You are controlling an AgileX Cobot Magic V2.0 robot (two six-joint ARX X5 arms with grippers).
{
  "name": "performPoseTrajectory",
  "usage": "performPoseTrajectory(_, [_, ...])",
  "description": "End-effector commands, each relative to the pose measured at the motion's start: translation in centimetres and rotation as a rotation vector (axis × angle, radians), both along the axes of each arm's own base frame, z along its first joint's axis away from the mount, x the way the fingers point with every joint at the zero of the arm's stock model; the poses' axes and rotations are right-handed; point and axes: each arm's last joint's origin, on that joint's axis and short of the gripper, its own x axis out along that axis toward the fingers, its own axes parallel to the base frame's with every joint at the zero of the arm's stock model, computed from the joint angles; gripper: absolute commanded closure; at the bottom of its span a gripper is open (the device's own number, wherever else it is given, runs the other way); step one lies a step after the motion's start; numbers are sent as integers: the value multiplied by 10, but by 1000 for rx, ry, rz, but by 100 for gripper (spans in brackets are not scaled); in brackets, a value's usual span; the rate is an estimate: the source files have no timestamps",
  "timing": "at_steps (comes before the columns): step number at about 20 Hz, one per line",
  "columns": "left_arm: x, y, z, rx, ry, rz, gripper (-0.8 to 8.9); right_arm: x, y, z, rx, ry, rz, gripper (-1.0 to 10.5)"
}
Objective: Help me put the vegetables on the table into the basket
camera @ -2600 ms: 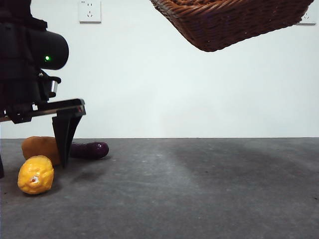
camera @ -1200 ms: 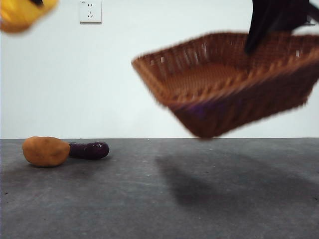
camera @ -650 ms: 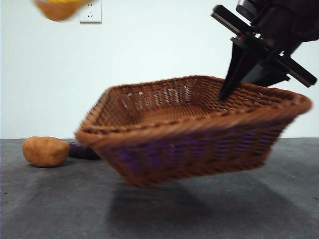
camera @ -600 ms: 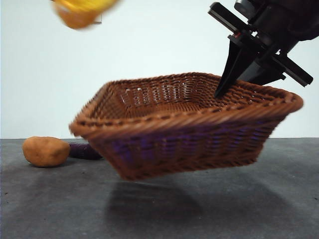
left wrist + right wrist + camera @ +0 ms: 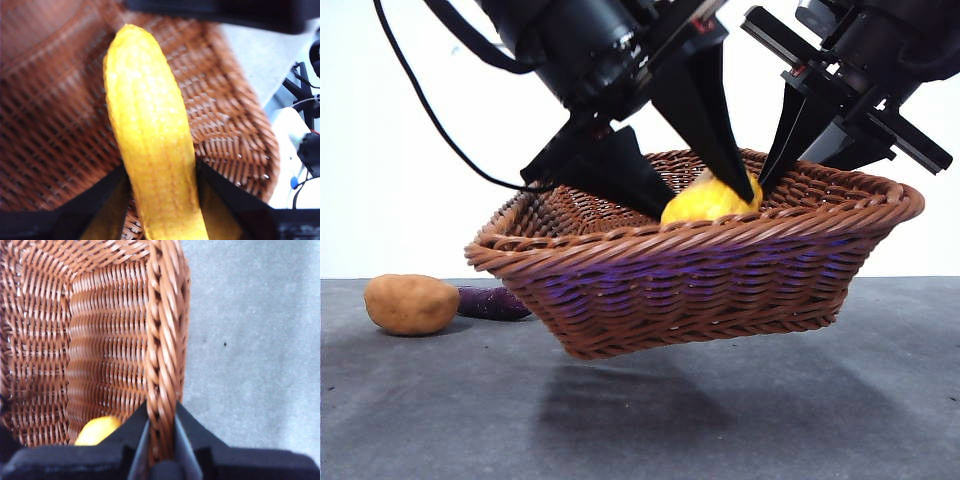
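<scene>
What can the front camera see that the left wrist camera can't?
Only the front view shows the potato and the purple eggplant lying on the table, plus the right gripper pinching the basket's rim so the basket hangs tilted above the table.
Only the left wrist view shows, close up, the woven weave right under the yellow corn cob.
Both show the left gripper shut on that yellow piece over the basket.
</scene>
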Motion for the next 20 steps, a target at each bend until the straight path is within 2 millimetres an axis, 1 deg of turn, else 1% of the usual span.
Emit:
performPoseTrajectory(1, [0, -1, -5, 7, 30, 25, 580, 0, 1, -1, 19, 2, 1, 958])
performPoseTrajectory(2, [0, -1, -5, 6, 32, 23, 412, 0, 1, -1, 18, 1, 2, 958])
performPoseTrajectory(3, [0, -1, -5, 7, 33, 22, 355, 0, 1, -1, 16, -1, 4, 958])
performPoseTrajectory(6, [0, -1, -4, 2, 31, 19, 355, 0, 1, -2, 8, 5, 9, 958])
performPoseTrajectory(8, [1, 3, 3, -10, 20, 28, 355, -1, 0, -2, -6, 5, 22, 958])
performPoseTrajectory(9, [0, 6, 10, -12, 8, 24, 355, -1, 0, -2, -6, 5, 22, 958])
performPoseTrajectory(11, [-1, 18, 31, -9, -33, 25, 355, 0, 0, -1, -3, -6, 22, 958])
performPoseTrajectory(13, [-2, 40, 59, 4, -122, 79, 355, 0, 0, -1, -4, -11, 24, 958])
performPoseTrajectory(15, [-4, 70, 86, 70, -228, 167, 355, 0, 0, -1, -8, -18, 31, 958])
performPoseTrajectory(16, [-4, 86, 96, 113, -272, 216, 355, 0, 0, 0, -7, -20, 32, 958])
performPoseTrajectory(17, [-3, 104, 103, 172, -321, 241, 355, -1, 0, 1, 0, -25, 45, 958])
performPoseTrajectory(18, [-1, 119, 106, 238, -359, 244, 355, -1, 0, 2, 6, -29, 54, 958])
performPoseTrajectory(20, [9, 150, 103, 399, -396, 226, 355, -3, -1, 11, 19, -61, 83, 958])
